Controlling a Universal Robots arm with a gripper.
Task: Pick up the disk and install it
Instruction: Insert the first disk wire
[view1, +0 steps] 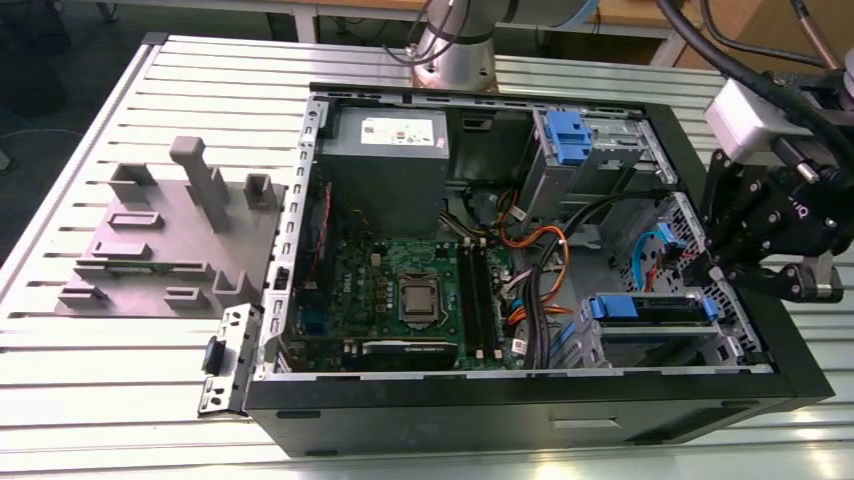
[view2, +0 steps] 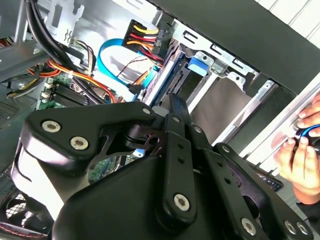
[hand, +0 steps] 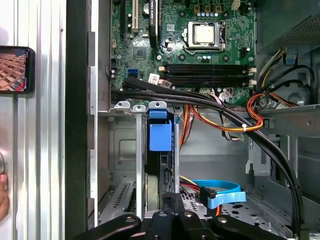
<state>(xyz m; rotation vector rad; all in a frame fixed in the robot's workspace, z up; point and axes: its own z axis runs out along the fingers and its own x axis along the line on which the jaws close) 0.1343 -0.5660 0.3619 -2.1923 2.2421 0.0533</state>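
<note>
The bench (view1: 120, 390), a ribbed metal top, carried an open computer case (view1: 534, 400) across its middle and a grey moulded fixture (view1: 167, 240) near its edge on the exterior view's left. Bare bench lay in front of that fixture.

Inside the case sat a grey power supply (view1: 387, 150) at the back, a green motherboard (view1: 400, 290) below it, and drive cages along the side on the exterior view's right. The cage at the front corner on that side held the disk (view1: 647, 308), seated in its bay with the blue carrier (hand: 160, 136) facing out; in the first wrist view it stood between metal rails. A 2nd blue carrier (view1: 567, 135) sat in the cage at the back. Black and orange cables (hand: 225, 112) crossed the room beside the bay.

The tool (view1: 747, 265) hovered over the case's edge, just above the disk. It was clenched.

A hand (view2: 300, 155) rested on the bench beside the case, and a phone (hand: 15, 69) lay there too.
</note>
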